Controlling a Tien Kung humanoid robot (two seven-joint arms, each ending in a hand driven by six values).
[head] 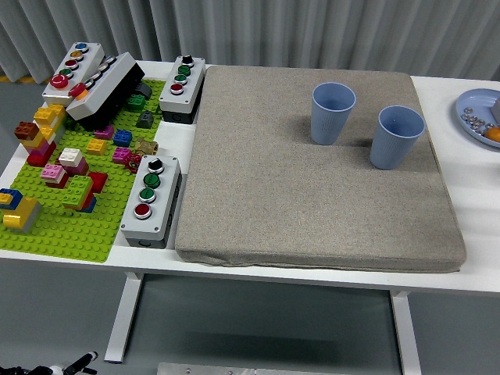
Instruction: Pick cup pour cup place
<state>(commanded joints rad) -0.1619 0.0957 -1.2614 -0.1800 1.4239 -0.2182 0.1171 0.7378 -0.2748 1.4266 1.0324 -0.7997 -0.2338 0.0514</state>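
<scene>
Two blue cups stand upright on a grey mat (312, 180). One cup (333, 113) is near the mat's back, the other cup (396, 137) a little to its right and nearer to me. They stand apart, untouched. Neither of my hands shows over the table.
A green baseplate (62, 226) with several coloured bricks fills the table's left side. Four grey button boxes (151, 201) (182, 89) (74, 72) are on and around it. A blue plate (476, 117) with small items sits at the right edge.
</scene>
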